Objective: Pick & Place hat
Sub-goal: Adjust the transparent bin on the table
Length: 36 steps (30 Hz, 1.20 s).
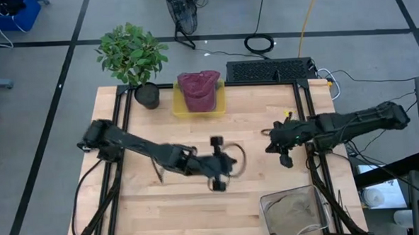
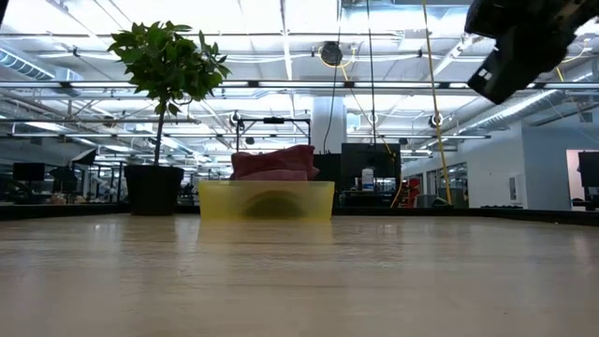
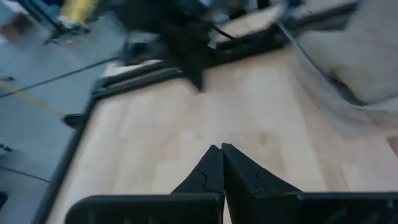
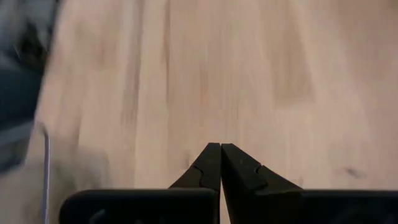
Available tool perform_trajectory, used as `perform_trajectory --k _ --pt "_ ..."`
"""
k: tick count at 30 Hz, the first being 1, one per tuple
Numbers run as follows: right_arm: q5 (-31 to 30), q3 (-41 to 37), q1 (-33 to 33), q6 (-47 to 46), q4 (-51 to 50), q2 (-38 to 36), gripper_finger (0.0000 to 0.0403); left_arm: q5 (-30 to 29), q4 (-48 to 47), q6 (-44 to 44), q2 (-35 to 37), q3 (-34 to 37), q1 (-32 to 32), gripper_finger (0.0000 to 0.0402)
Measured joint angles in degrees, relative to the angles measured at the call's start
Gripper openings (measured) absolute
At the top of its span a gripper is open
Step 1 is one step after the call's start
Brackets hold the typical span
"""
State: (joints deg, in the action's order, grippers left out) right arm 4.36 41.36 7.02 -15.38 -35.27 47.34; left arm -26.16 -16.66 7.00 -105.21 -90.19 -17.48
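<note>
The hat (image 1: 198, 89) is a dark red, crumpled cloth thing sitting in a shallow yellow tray (image 1: 177, 101) at the far edge of the table, just beside a potted plant (image 1: 132, 56). From table height it rises above the tray's translucent wall as a soft, slumped mound. It looks light and limp — likely to fold and sag when lifted rather than hold its form, not fragile, and not slippery. A pinch on a bunched fold at the crown, or on whatever edge stands proud of the tray wall, seems the sensible hold; the tray wall would get in the way of a low side approach. In the overhead view its long axis runs roughly from the table's far edge toward the near edge, but which end is brim I cannot tell.

Well apart from it, the left gripper (image 1: 222, 163) hangs over the middle of the table, its fingers pressed together on nothing. The right gripper (image 1: 282, 147) sits over the right part of the table — likewise clenched and empty. A clear plastic bin holding a tan cloth stands at the near right corner.
</note>
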Motion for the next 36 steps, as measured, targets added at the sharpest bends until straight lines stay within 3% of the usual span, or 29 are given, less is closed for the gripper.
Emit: perform_trajectory --k 4,10,14,27,31,36 --pt "3.67 4.21 4.40 -4.86 -9.94 6.36 0.0000 -0.62 8.00 -0.82 8.43 9.48 2.77 0.0005" --pt "14.70 4.55 13.01 -14.06 -10.49 12.54 0.0000 -0.36 22.18 -3.72 17.60 23.43 5.82 0.0005" --pt "15.43 4.55 18.67 -18.56 -10.78 14.90 0.0000 -0.27 28.91 -5.09 19.67 29.18 6.96 0.0006" --pt "16.85 4.53 28.42 -34.58 -5.81 15.73 0.0000 0.86 30.93 -6.02 19.04 30.62 6.91 0.0007" --pt "19.97 4.55 31.04 -36.65 -0.56 15.70 0.0000 0.86 30.50 -6.03 18.99 30.62 6.91 0.0005" --pt "19.47 4.55 32.28 -36.63 -0.27 15.70 0.0000 0.86 30.55 -6.07 18.99 30.62 6.84 0.0010"
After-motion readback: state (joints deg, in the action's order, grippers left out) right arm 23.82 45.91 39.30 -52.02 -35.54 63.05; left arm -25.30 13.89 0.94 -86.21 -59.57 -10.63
